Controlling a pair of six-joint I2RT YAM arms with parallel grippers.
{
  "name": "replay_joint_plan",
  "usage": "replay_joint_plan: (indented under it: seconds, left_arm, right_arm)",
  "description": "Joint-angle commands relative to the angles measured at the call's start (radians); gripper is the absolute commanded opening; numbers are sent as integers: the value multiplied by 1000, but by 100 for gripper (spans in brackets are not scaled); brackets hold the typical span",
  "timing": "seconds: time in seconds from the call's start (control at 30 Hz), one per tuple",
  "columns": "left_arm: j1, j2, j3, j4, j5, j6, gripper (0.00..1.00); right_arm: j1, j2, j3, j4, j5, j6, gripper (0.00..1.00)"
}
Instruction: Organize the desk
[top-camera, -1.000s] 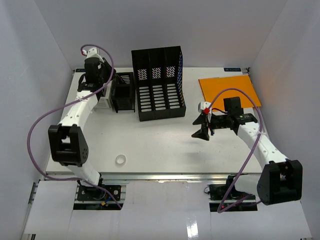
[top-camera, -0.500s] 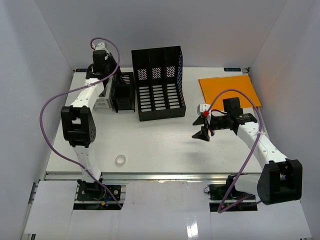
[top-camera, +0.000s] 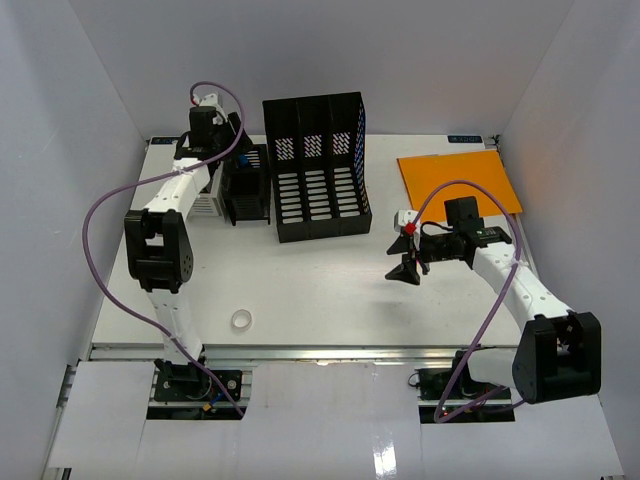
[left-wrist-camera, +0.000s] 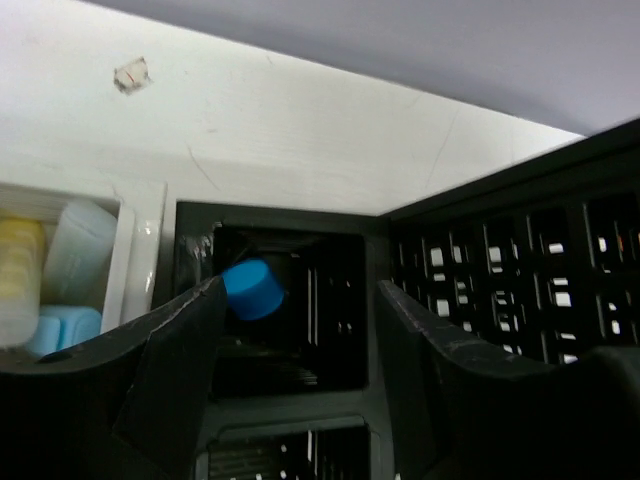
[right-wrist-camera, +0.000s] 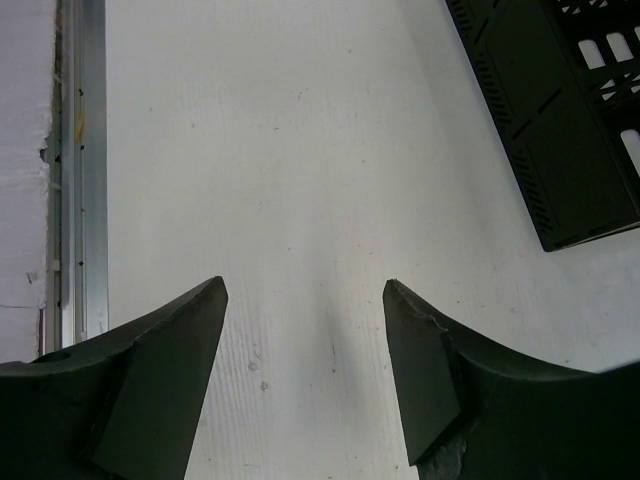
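Left fingers (left-wrist-camera: 172, 365) apart over black organizer (left-wrist-camera: 300, 385), blue cap (left-wrist-camera: 250, 288) seemingly inside.

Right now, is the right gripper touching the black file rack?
Apart. The top external view shows bare desk between the right gripper and the black file rack. The right wrist view agrees.

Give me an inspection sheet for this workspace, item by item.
Surface: white desk, metal rail along front.
Job's things: black file rack, small black organizer holding a blue cap, orange sheet, tape ring.
Clutter: white tray of pale containers, far left.
Grippers: left claw open above the organizer; right claw open over bare desk.
Cables: a purple cable loops off each arm.
Surroundings: pale grey walls.
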Motion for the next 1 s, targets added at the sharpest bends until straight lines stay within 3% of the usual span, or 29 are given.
replay_joint_plan:
  seconds: [0.0,0.1,0.27,0.43,0.47,0.53,0.7,0.8,0.97]
  left_arm:
    - [-5,-156,-42,-19,51,41,75]
    - [-5,-245,-82,-27,62,58,82]
    - [-3,-486,-281,-70,74,-16,82]
    - [-3,-789,-683,-145,108,-216,91]
    - [-3,-844,-744,-170,103,-262,97]
    - [-2,-950,-842,-267,86,-365,98]
    - [-3,-1073,-988,-542,113,-502,98]
    - [-3,-1107,-1005,-685,19,-520,98]
    - [-5,-1148,-1026,-737,9,-522,98]
  right_arm:
    - [-32,3,-8,-2,-17,-11,71]
    - [-50,0,-13,0,-26,-7,71]
    - [-67,-19,-29,2,-17,1,71]
    - [-79,-54,-63,10,-8,26,71]
    - [-81,-64,-72,14,-7,33,71]
    - [-87,-84,-89,36,-1,53,71]
    - [-95,-105,-100,64,1,78,72]
    - [-100,-102,-100,66,7,79,72]
    - [-109,-102,-101,69,8,81,72]
